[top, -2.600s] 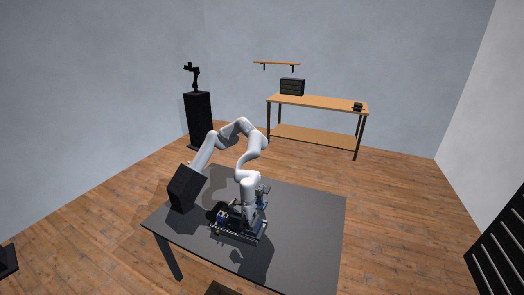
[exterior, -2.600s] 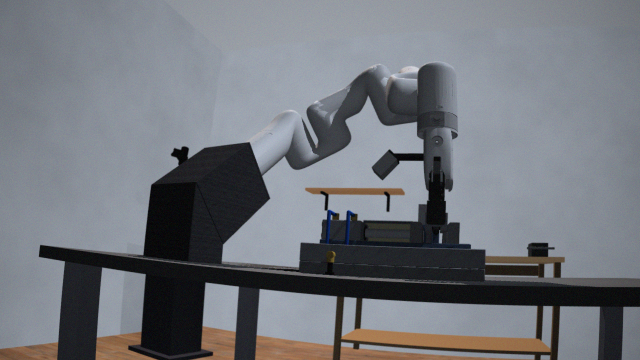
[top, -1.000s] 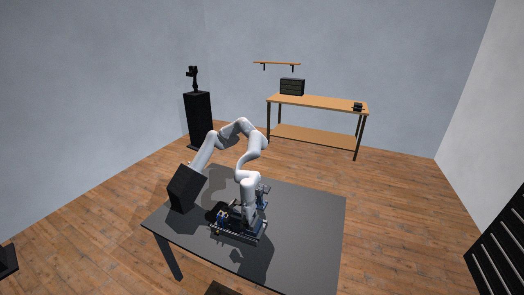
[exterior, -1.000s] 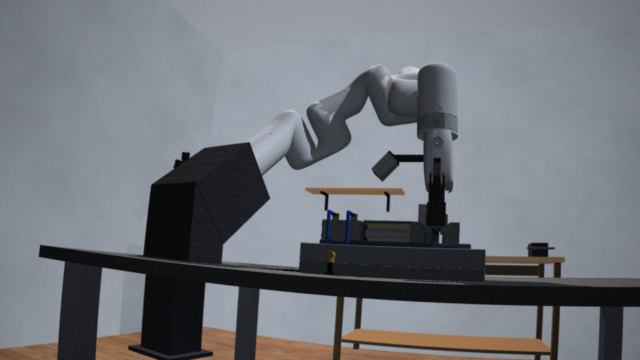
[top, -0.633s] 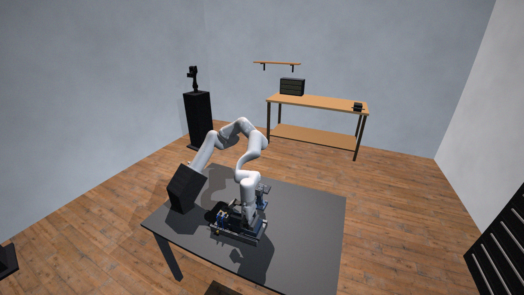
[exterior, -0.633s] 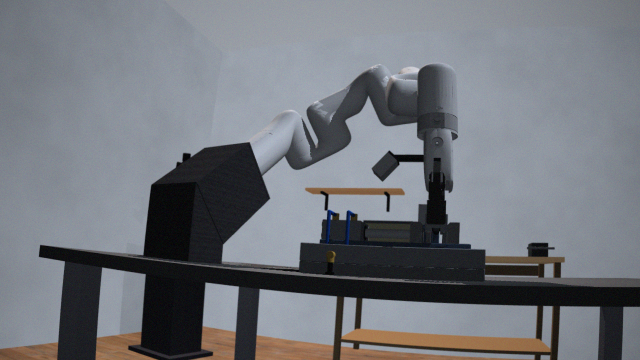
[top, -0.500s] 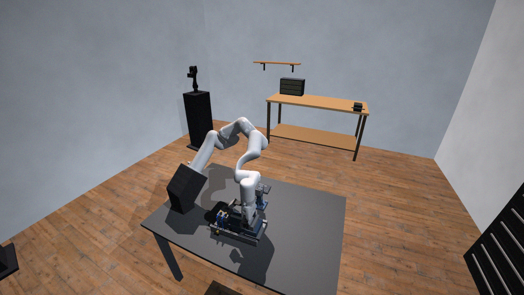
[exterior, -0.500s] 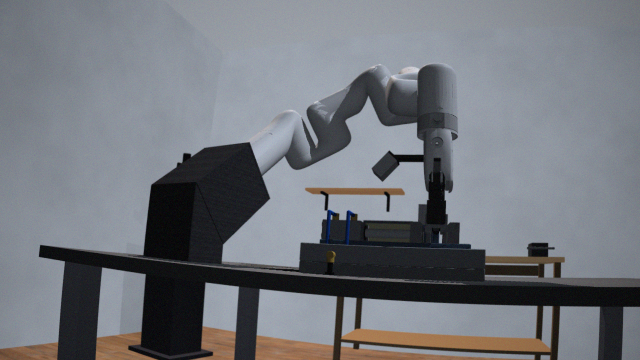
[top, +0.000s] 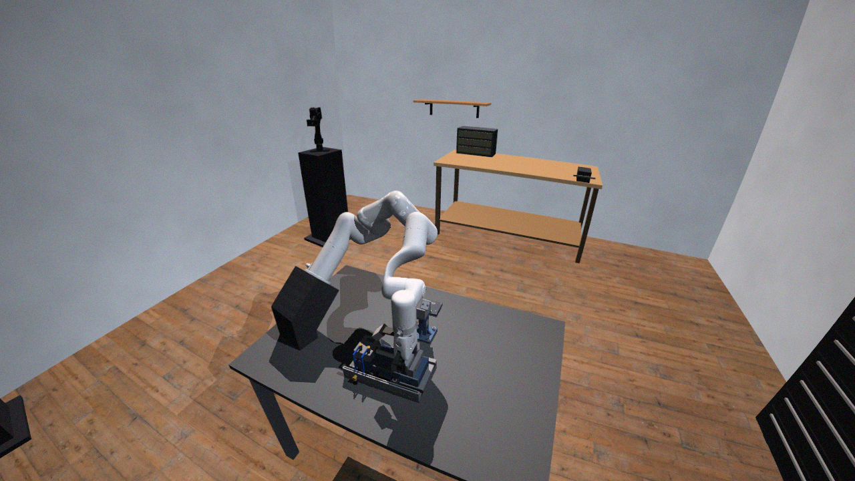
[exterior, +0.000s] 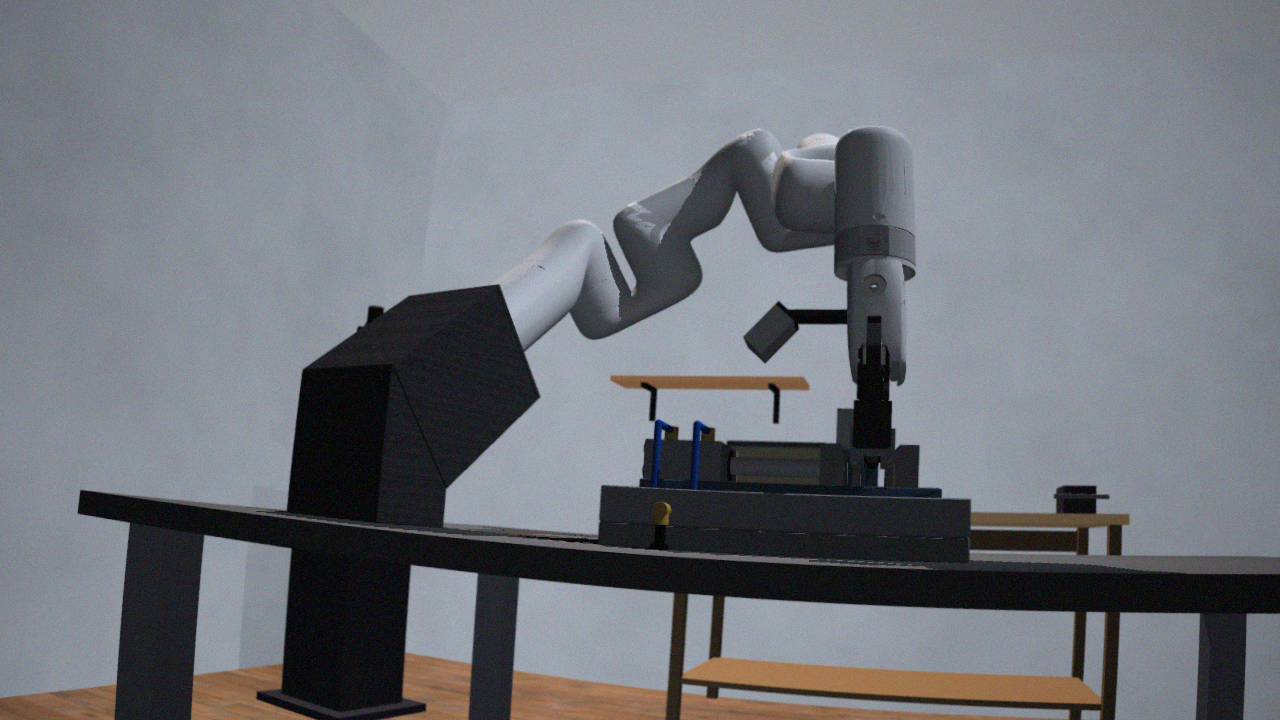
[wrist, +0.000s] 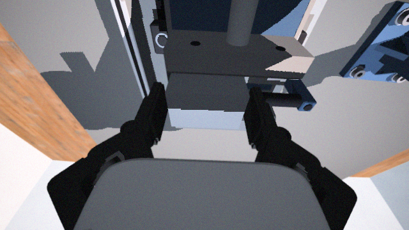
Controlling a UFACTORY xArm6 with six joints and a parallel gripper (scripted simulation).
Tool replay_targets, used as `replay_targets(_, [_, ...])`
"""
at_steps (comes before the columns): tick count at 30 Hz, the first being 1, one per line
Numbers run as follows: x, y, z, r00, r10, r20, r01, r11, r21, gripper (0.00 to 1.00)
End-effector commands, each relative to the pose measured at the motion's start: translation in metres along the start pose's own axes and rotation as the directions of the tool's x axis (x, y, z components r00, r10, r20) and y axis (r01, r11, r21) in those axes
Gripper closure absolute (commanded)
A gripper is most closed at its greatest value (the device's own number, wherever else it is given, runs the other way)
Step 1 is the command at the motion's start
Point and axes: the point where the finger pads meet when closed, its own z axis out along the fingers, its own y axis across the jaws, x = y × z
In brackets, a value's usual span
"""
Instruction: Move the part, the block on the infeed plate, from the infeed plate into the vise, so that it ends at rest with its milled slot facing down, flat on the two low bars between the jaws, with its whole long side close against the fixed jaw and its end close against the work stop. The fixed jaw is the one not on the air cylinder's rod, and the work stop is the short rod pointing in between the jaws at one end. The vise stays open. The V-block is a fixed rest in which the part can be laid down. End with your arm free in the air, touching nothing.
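The part (wrist: 208,92) is a grey block with a dark face and a lighter strip. It stands in the vise, beside the moving jaw (wrist: 220,61) that the cylinder's rod (wrist: 241,22) carries. My gripper (wrist: 206,97) (exterior: 871,438) points straight down into the vise. It is open, one finger at each end of the part, with the gaps very narrow. The work stop (wrist: 282,99) is a dark rod on a blue bracket, its inner end hidden behind the right finger. The fixed jaw (exterior: 905,467) is mostly hidden in the wrist view. The slot and the low bars do not show.
The air cylinder (exterior: 778,467) with blue hoses (exterior: 695,456) lies on the base side of the vise. A grey-topped stand (top: 425,329) with a blue bolted foot (wrist: 367,64) is close beside the vise. A workbench (top: 514,164) is far behind the table (top: 495,371).
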Motion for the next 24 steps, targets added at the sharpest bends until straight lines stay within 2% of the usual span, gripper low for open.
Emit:
replay_targets(1, [-0.001, 0.000, -0.002, 1.000, -0.001, 0.003, 0.001, 1.000, 0.002, 0.19])
replay_targets(12, [-0.001, 0.000, -0.004, 1.000, -0.001, 0.003, 0.001, 1.000, 0.002, 0.19])
replay_targets(24, [-0.001, 0.000, -0.023, 1.000, -0.001, 0.003, 0.001, 1.000, 0.002, 0.19])
